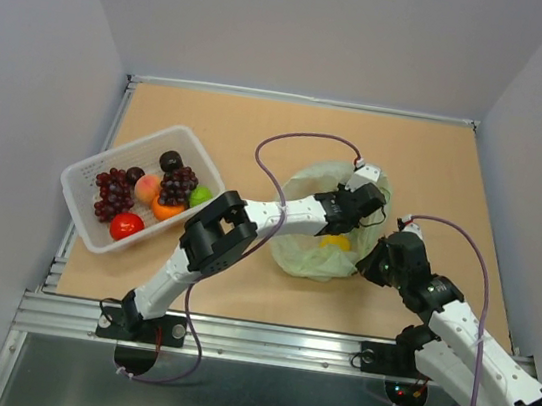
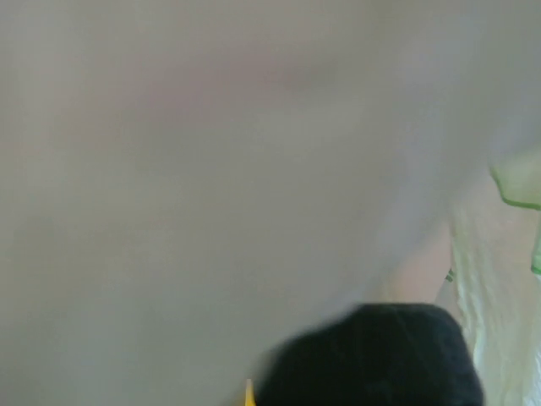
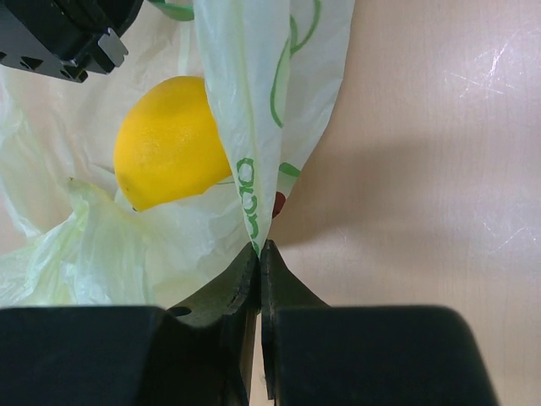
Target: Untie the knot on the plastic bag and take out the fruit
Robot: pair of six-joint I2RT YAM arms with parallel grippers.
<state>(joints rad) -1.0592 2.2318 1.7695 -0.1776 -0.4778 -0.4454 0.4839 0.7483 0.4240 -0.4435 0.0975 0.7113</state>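
White mesh plastic forms the basket at the left of the table, and several smooth toy fruits are gathered in it: a peach, an orange, a green lime and a knobbly dark purple grape bunch, beside another grape bunch. It is judged that the basket is being used as the drop-off for what is taken out. Toward the middle, the left gripper is reached down into the open mouth of the plastic bag, presumably to get at what is left inside. Its wrist view is filled by blurred pale film close to the lens, so whether its jaws are apart or together cannot be told. The bag is thin, crinkly and translucent pale green, printed with green rings, and it is slumped in soft folds on the wood-toned board. No knot can be made out; the mouth is seen gaping, so the untying is judged done. One glossy yellow lemon is lying inside on the crumpled film, just beside the left arm's black fingers. At the right, the right gripper is closed tight on a pinched fold of the bag's rim, apparently so that the limp mouth is held up and open.
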